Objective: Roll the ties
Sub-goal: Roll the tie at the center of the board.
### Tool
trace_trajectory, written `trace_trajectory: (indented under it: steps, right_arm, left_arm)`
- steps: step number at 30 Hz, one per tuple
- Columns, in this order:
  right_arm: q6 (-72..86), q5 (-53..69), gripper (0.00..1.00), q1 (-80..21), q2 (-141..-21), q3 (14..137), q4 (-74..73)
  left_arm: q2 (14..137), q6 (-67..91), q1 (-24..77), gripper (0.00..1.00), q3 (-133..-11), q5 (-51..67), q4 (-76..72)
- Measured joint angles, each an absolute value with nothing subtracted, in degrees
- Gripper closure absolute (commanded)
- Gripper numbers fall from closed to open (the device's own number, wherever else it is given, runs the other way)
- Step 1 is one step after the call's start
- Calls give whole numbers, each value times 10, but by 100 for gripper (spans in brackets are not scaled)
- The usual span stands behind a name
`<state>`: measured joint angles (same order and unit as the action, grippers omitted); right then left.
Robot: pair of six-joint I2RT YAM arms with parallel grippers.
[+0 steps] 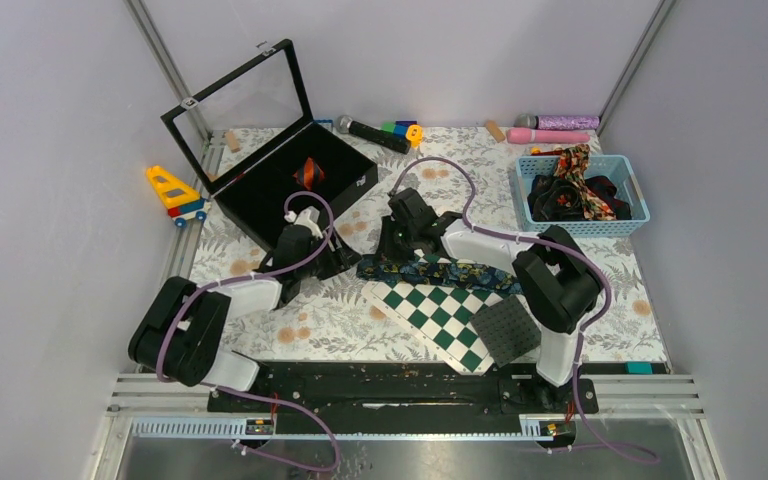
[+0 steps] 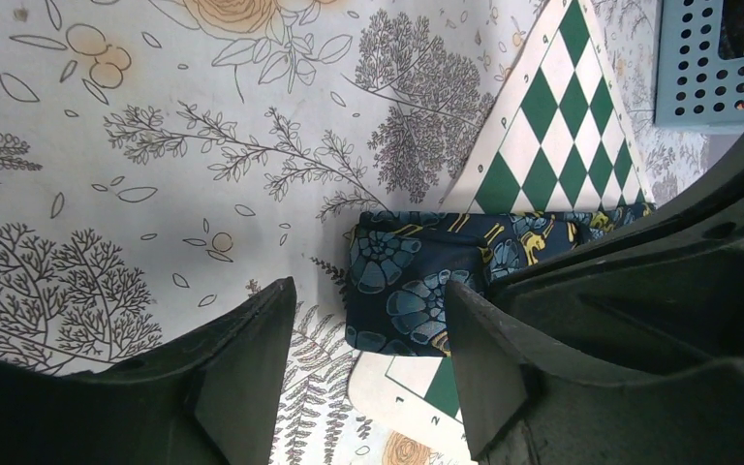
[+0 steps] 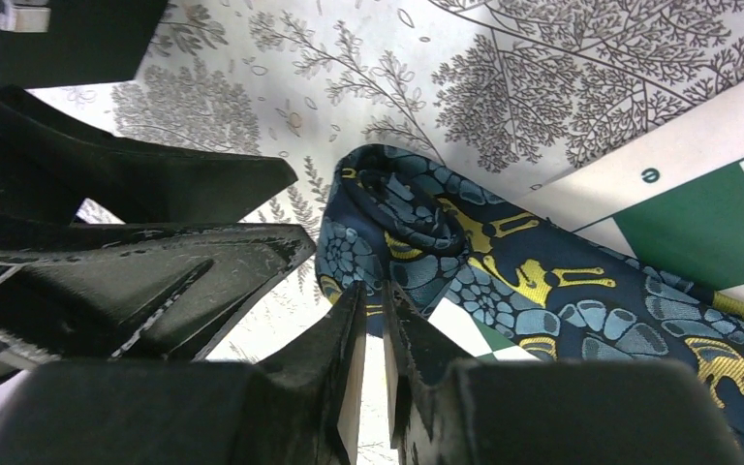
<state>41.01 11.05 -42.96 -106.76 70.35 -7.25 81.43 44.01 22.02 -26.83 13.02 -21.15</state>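
Note:
A dark navy tie [image 1: 450, 272] with blue and yellow floral print lies across the green-and-white chequered board [image 1: 440, 310]. Its left end [image 3: 397, 208] is curled over into a small roll. My right gripper [image 3: 375, 291] is shut on the near edge of that rolled end, with fabric between the fingertips. My left gripper [image 2: 370, 289] stands open just left of the same end [image 2: 407, 281], one finger [image 2: 242, 368] on the patterned cloth side, the other [image 2: 484, 368] over the tie. In the top view both grippers meet there, left [image 1: 338, 262] and right [image 1: 388, 245]. A rolled red-orange tie [image 1: 308, 172] sits in the black box [image 1: 360, 175].
A blue basket [image 1: 580, 228] at the back right holds more ties [image 1: 575, 195]. The box's glass lid [image 1: 245, 95] stands open. A toy truck [image 1: 175, 195] is at the left edge, a microphone [image 1: 370, 132] and pink cylinders [image 1: 560, 130] along the back, a dark grey pad [image 1: 508, 328] by the right arm.

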Motion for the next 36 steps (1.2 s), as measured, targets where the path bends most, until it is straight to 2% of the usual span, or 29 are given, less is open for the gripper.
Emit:
trace_trajectory:
  steps: [36]
  right_arm:
    - [406, 80, 84, -430, -1084, 704, -99]
  left_arm:
    - [894, 450, 234, 42, -269, 206, -307]
